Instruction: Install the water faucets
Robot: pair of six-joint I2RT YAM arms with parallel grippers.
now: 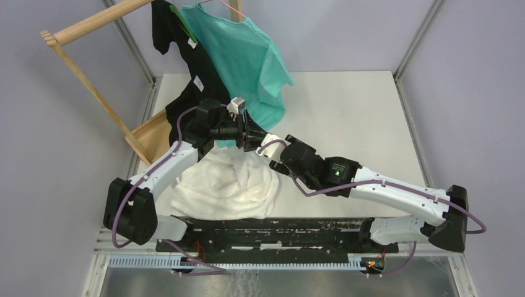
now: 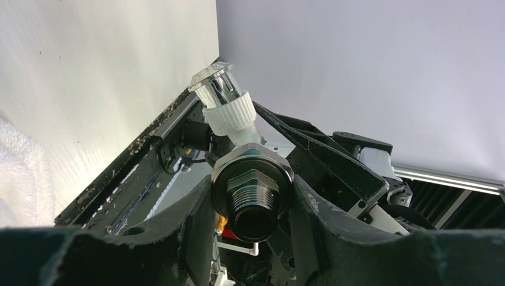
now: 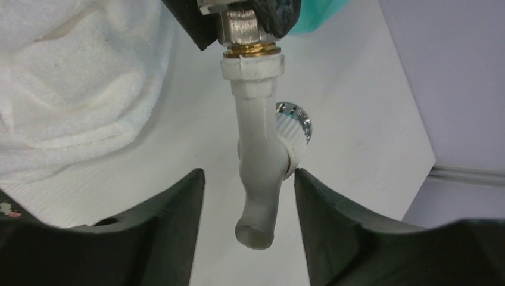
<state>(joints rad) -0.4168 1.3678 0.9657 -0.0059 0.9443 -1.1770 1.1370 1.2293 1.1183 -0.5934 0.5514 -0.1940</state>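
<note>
My left gripper (image 2: pixel 252 205) is shut on the round threaded metal fitting (image 2: pixel 252 192), whose open threaded end faces its camera. The white plastic faucet (image 3: pixel 257 161) is joined to the fitting's (image 3: pixel 240 27) far end and hangs above the table. Its ribbed knob (image 2: pixel 229 114) with a clear cap sticks out to one side. My right gripper (image 3: pixel 249 193) is open around the spout. A gap shows on the left side, and the right finger (image 3: pixel 315 199) stands close to the knob (image 3: pixel 294 128). From above, the two grippers (image 1: pixel 247 133) (image 1: pixel 272 153) meet mid-table.
A crumpled white towel (image 1: pixel 226 182) lies on the table just below the grippers. A teal shirt (image 1: pixel 247 55) and a black shirt (image 1: pixel 186 68) hang from a wooden rack (image 1: pixel 93 93) at the back left, reaching down behind the left arm.
</note>
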